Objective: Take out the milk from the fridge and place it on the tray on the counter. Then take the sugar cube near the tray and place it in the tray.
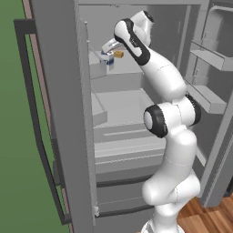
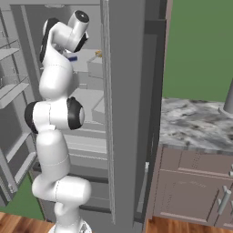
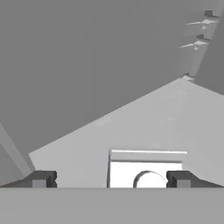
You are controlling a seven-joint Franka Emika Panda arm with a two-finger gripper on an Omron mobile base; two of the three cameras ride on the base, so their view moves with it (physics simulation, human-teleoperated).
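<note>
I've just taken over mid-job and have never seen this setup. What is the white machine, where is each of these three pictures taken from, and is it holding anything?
The white machine is a jointed robot arm on a driving base, reaching into an open fridge. Two pictures come from cameras on the base, behind the arm to its left and right. The third looks along its pincer, whose two dark fingertips stand wide apart and hold nothing. On an upper shelf, the milk stands just below the pincer, a small orange block beside it. The stone counter lies right of the fridge.

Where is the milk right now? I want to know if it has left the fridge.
The milk stands on an upper fridge shelf in the left base view, beside a small orange block, with the open gripper at it.
</note>
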